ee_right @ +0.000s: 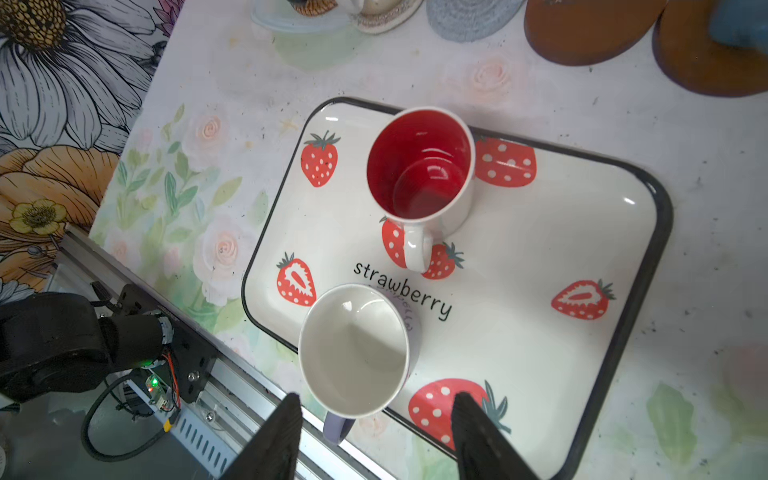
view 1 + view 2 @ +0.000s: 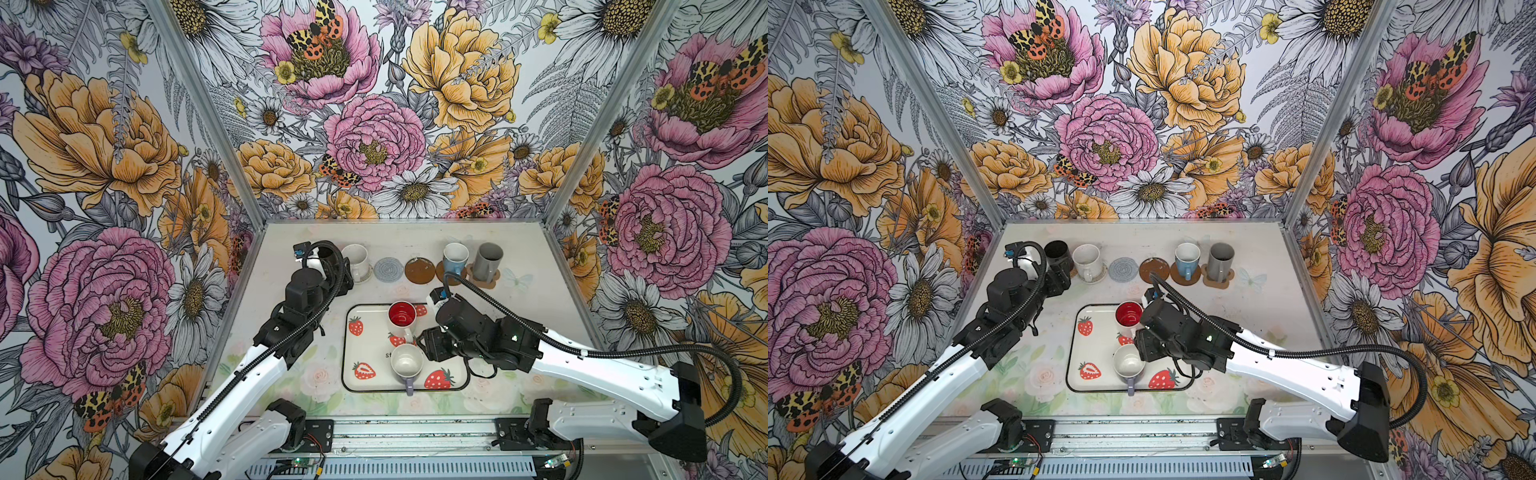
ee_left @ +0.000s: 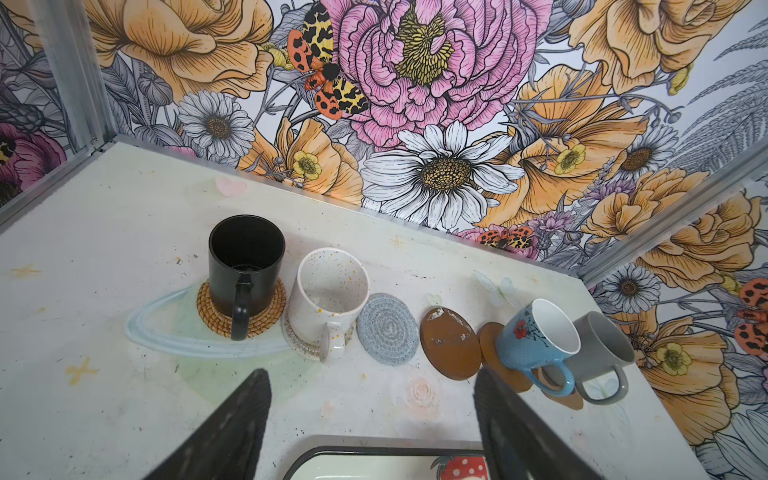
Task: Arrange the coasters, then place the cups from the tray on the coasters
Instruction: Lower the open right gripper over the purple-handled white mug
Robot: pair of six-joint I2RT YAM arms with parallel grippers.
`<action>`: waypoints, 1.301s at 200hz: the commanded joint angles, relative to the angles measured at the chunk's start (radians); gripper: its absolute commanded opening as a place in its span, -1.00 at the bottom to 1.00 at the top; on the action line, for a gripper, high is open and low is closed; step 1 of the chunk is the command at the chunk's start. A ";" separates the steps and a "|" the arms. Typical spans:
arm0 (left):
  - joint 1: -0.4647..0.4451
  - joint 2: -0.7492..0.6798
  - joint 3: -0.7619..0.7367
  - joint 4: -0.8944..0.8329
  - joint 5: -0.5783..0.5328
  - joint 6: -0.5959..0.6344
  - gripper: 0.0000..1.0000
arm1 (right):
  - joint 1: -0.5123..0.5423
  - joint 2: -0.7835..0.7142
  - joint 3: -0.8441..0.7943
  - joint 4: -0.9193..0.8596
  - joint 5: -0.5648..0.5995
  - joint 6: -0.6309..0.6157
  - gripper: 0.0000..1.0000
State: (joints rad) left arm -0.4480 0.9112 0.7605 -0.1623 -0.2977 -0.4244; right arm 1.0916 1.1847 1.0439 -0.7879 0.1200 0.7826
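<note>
Ceramic first: the red-lined mug [image 1: 419,166] and the lilac mug [image 1: 353,349] sit on the strawberry tray [image 1: 582,232], right gripper [image 1: 377,399] hanging by the lilac mug, jaws apart, gripping nothing. Behind the tray, the black mug [image 3: 245,266], white mug [image 3: 328,295], light blue mug [image 3: 536,336] and grey mug [image 3: 602,353] are each on a coaster [image 3: 266,320]. The grey-blue coaster [image 3: 386,328] and one brown coaster [image 3: 449,345] are bare, and the left gripper [image 3: 372,374] hovers nearby, jaws spread wide.

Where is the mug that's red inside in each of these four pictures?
In a top view: red-lined mug just below centre, at the strawberry tray's far end.
In a top view: red-lined mug likewise, shifted slightly left.
Left wrist: not in it; only the tray's edge shows.
Right wrist: near the middle, on the tray.
Shared landmark: the strawberry tray.
</note>
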 commanded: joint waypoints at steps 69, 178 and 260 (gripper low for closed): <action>0.024 -0.062 -0.029 -0.008 0.022 -0.011 0.60 | 0.174 0.138 -0.033 -0.028 0.043 0.202 0.20; 0.067 -0.120 -0.062 -0.019 0.040 -0.019 0.64 | 0.238 0.298 0.005 -0.019 -0.001 0.249 0.23; 0.075 -0.109 -0.066 -0.013 0.045 -0.020 0.65 | 0.240 0.373 0.039 -0.007 -0.009 0.224 0.18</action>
State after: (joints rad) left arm -0.3859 0.8043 0.7078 -0.1791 -0.2745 -0.4320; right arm 1.3239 1.5417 1.0470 -0.8097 0.1078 1.0119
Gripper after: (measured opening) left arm 0.825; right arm 0.609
